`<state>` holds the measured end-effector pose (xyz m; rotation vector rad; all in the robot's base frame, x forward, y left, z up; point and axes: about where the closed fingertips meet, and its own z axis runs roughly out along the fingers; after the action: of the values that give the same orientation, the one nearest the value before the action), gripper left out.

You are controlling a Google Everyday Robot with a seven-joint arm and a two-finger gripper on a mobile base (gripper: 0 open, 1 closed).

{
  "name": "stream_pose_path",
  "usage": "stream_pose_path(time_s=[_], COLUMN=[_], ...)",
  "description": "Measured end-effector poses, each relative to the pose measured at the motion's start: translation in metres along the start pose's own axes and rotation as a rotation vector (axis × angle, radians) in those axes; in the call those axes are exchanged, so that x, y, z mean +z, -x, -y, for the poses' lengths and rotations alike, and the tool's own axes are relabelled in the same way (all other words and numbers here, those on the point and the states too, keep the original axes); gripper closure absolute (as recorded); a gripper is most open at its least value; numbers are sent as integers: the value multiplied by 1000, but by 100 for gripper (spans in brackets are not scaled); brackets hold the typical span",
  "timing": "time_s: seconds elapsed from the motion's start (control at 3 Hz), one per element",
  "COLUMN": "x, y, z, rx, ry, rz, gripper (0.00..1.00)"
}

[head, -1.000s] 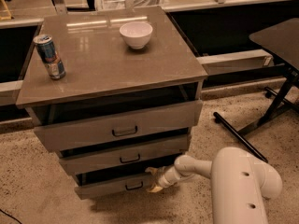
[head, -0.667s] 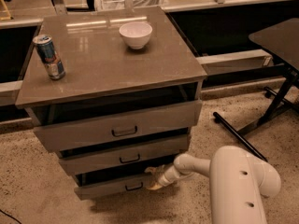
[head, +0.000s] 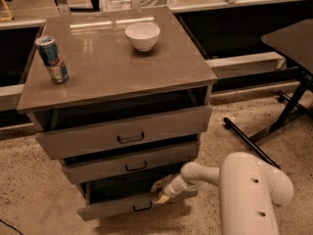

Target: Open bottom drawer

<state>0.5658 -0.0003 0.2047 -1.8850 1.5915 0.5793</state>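
Low down, the bottom drawer (head: 110,208) stands pulled partly out, beneath the middle drawer (head: 98,166). The gripper (head: 160,194) sits at its front's upper edge, right of the handle (head: 142,207); whether it grips cannot be told.

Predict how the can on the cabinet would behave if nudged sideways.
The can stands upright, tall and narrow, so it would probably tip rather than slide. Lying down, its round body would likely roll, perhaps off the nearby edge of the top. The gripper is at the bottom drawer, well below it.
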Motion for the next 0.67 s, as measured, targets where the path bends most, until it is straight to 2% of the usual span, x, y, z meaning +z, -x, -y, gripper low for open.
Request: stream_pose_path(time_s=[0.33,0.67], x=[-18,-33], y=[-11,-20], z=[-60,-133], rx=[39,83], ry=[67,147], rz=[-15,-35], gripper=[38,38])
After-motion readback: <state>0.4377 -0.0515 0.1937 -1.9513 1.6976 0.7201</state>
